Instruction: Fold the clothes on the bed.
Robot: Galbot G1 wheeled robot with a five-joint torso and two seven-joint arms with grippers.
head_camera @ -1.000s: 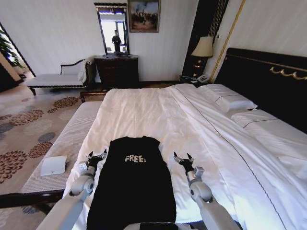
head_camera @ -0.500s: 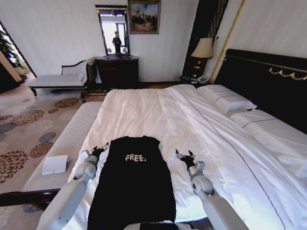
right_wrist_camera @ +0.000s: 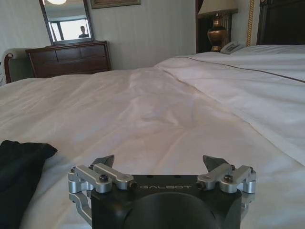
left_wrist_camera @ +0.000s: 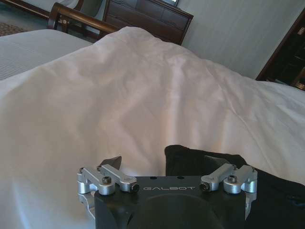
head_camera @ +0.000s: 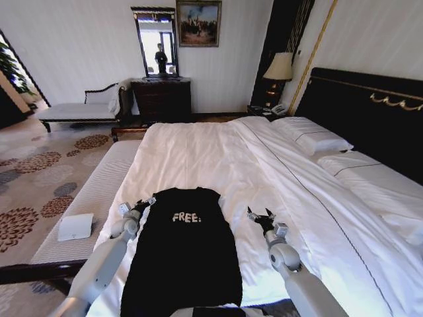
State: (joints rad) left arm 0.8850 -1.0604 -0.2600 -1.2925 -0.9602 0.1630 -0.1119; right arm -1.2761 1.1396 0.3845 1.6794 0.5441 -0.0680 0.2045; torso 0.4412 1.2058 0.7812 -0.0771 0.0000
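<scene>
The black T-shirt (head_camera: 182, 261) lies flat and lengthwise on the near part of the bed (head_camera: 277, 172), its hem toward the robot and the "FREE!" lettering farther up, laid out, I would judge, so both sides can be taken at once. The left gripper (head_camera: 137, 207) hangs at the shirt's left shoulder and the right gripper (head_camera: 262, 217) just off its right edge over bare sheet, both with fingers spread wide and holding nothing. Beyond them the white duvet runs to the pillows (head_camera: 314, 139).
</scene>
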